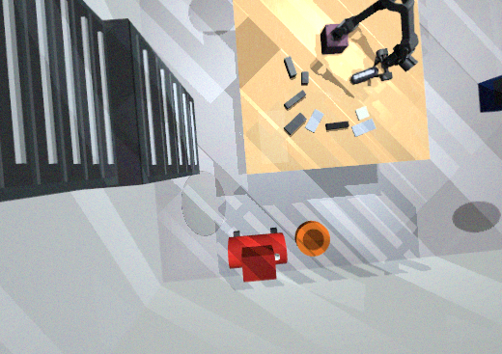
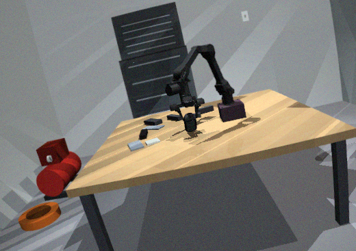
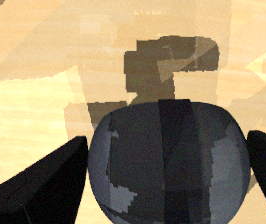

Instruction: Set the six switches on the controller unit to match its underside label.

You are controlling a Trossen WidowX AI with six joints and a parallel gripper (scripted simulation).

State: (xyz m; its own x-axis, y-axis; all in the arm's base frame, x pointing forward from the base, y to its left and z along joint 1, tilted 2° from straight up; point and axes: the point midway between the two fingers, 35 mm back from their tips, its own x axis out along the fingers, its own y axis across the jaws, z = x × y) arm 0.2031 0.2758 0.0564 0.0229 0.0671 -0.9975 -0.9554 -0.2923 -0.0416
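holding the controller unit (image 1: 364,75) (image 2: 190,124) (image 3: 184,165) above the table (image 1: 270,151) (image 2: 171,169) (image 3: 34,50) with jaws (image 1: 377,69) (image 2: 190,116) clamped on its sides, probably to read the label; next, turn its underside towards a camera, then lower base-down for switch setting.

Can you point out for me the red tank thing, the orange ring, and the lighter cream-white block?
red tank (image 1: 237,253) (image 2: 51,182): top, body; exterior, round end
orange ring (image 1: 301,245) (image 2: 40,224): top and exterior, rim
cream-white block (image 1: 362,113) (image 2: 153,141): top and exterior, upper face

striped tan bench (image 1: 270,147) (image 2: 205,148), red compressor (image 1: 259,266) (image 2: 51,180), orange ring (image 1: 300,238) (image 2: 41,222)
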